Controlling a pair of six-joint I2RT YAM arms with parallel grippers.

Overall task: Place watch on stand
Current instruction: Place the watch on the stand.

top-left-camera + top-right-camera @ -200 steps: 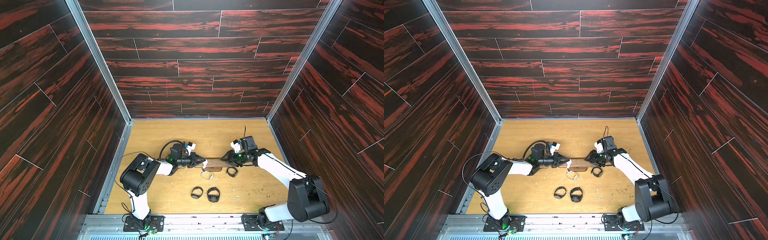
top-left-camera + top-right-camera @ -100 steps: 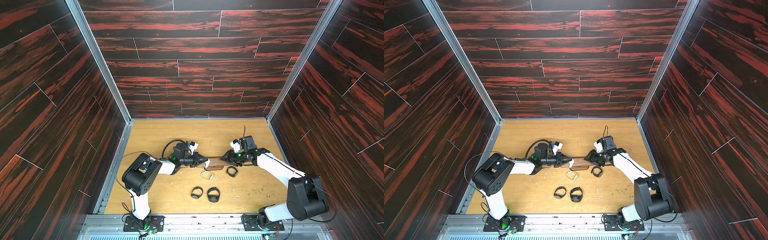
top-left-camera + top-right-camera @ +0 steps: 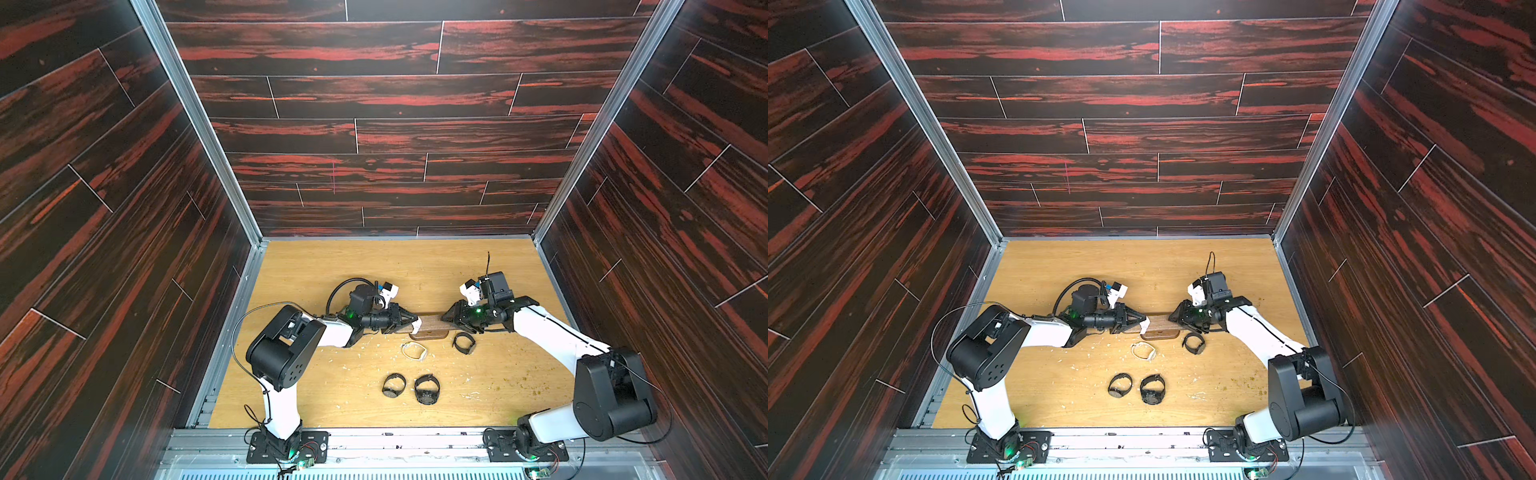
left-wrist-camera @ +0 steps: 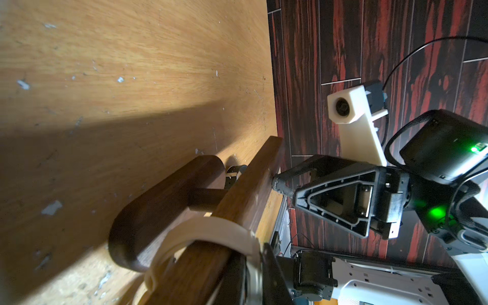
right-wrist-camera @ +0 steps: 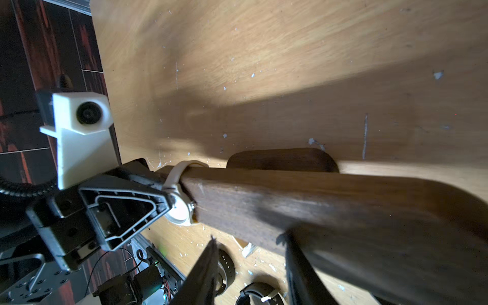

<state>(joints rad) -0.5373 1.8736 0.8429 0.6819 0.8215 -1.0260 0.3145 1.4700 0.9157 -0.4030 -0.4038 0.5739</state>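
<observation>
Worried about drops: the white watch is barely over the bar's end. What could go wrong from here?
The white watch sits at the very tip of the stand; released by the left gripper now, it may slide off. The right gripper steadies only the opposite tip, so pushing the watch further could tilt the stand.

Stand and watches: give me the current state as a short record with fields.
stand: upright on the table
white watch: strap looped around the bar's end nearest the left arm
left gripper: jaws closed on the white watch
right gripper: jaws at the bar's opposite end, part open against its side
loose on table: three black watches, one pale strap loop
</observation>
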